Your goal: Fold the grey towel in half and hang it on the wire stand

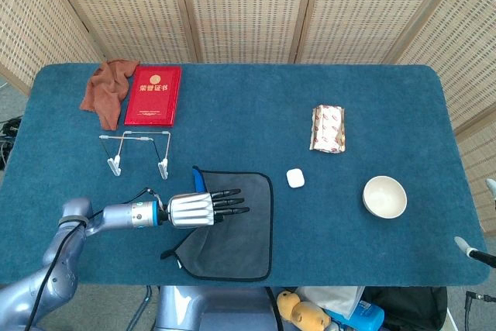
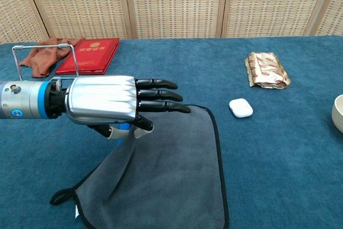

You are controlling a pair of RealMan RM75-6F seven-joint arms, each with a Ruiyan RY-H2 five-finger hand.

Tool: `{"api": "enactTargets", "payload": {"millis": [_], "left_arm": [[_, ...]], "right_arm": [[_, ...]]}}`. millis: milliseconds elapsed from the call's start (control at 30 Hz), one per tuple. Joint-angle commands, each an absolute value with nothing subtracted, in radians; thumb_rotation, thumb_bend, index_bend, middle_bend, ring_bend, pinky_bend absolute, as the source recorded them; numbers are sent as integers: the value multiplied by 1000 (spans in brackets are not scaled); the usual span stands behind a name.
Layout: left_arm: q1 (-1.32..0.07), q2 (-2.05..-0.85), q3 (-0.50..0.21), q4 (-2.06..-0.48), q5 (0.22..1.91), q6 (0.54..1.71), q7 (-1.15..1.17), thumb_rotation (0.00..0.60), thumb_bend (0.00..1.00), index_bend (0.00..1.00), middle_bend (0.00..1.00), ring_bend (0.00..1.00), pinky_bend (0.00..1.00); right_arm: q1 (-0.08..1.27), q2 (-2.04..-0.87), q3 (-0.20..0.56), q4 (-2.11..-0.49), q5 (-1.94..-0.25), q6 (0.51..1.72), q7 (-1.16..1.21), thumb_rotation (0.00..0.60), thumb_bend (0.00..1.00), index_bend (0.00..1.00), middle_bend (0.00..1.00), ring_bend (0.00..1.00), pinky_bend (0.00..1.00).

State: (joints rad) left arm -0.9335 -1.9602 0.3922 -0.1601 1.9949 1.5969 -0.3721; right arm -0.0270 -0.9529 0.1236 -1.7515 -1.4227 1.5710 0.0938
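Note:
The grey towel (image 1: 240,230) lies near the table's front edge, its left side lifted and drawn over toward the right. My left hand (image 1: 198,208) holds that raised left edge from above, fingers stretched out over the cloth; in the chest view the towel (image 2: 171,175) rises to the underside of the hand (image 2: 112,100). The wire stand (image 1: 139,151) stands upright behind and left of the hand, its top bar (image 2: 43,47) bare. Only slivers of my right hand (image 1: 471,247) show at the right edge.
A red booklet (image 1: 153,95) and a brown cloth (image 1: 107,89) lie at the back left. A foil packet (image 1: 328,128), a white earbud case (image 1: 295,178) and a white bowl (image 1: 384,196) sit to the right of the towel.

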Motion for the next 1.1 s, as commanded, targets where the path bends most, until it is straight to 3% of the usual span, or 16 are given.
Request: {"api": "enactTargets", "payload": {"millis": [33, 567, 1100], "left_arm": [[-953, -1974, 384, -166, 1990, 1591, -375, 600, 410, 764, 0, 0, 0], [-1039, -2021, 375, -170, 1986, 1534, -402, 600, 405, 752, 0, 0, 0], [-1126, -1993, 378, -211, 1999, 1522, -416, 600, 405, 746, 0, 0, 0]], "right_arm": [[-24, -951, 125, -1749, -1417, 1565, 98, 600, 0, 0, 0, 0, 0], [-18, -944, 137, -1730, -1377, 1538, 132, 600, 0, 0, 0, 0, 0], [-13, -932, 146, -1715, -1354, 1516, 179, 600, 0, 0, 0, 0, 0]]}}
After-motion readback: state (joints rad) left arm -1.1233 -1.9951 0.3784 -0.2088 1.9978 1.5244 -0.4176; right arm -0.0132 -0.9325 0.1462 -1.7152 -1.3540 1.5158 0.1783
